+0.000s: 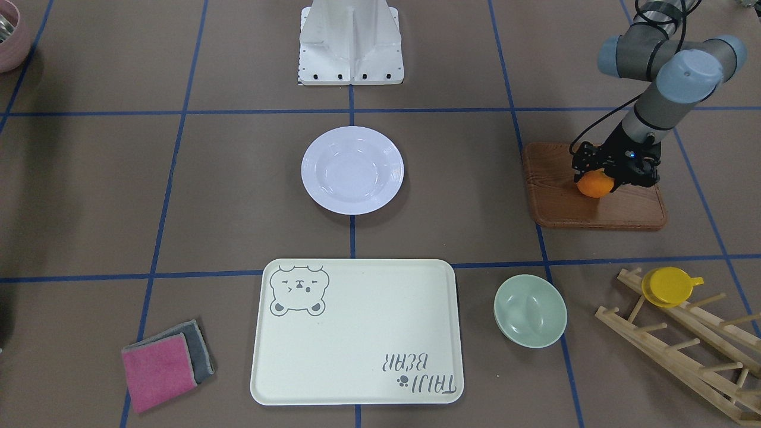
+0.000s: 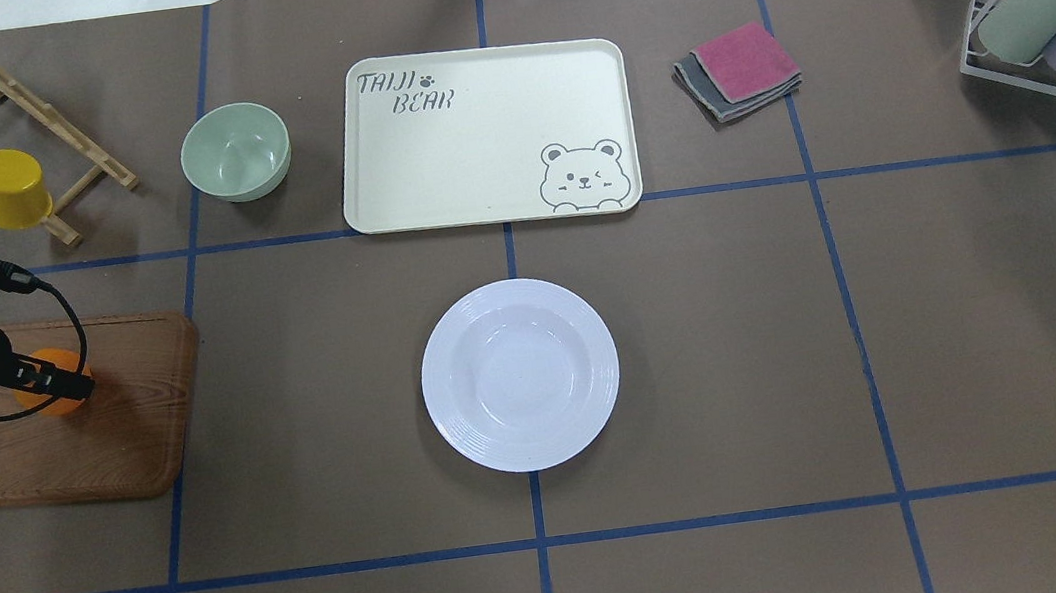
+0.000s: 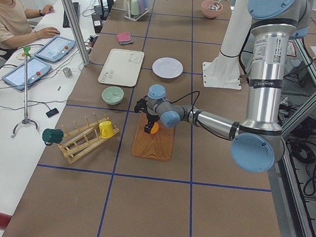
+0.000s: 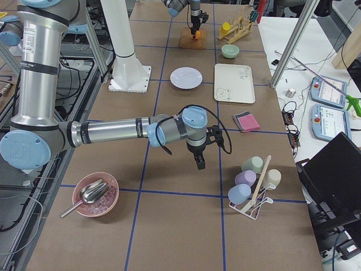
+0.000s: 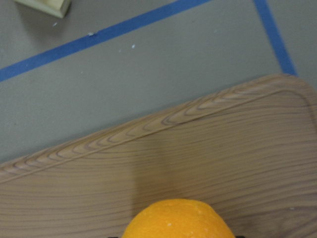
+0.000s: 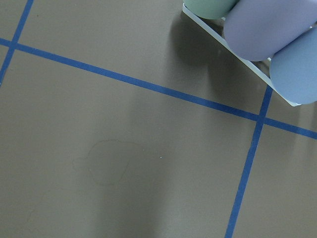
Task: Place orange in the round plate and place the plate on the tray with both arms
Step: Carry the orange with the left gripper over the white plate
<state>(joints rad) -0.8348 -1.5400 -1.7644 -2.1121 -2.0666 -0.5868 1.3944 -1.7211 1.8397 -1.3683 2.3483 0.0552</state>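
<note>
The left gripper (image 1: 599, 173) hides the top of the orange (image 1: 594, 186), and how the jaws stand there cannot be told. The wrist view cuts the orange off at its lower edge. The right gripper (image 4: 199, 164) is empty, but too small to judge whether it is open or closed.

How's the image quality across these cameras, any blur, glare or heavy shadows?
Left wrist view: the orange, cropped at the bottom edge, looks soft; the grain of the wooden board reads clearer. Overhead view: faint glare on the round plate, lighting otherwise even. Right wrist view: a broad soft shadow on the table, cups in the corner slightly blurred.
</note>
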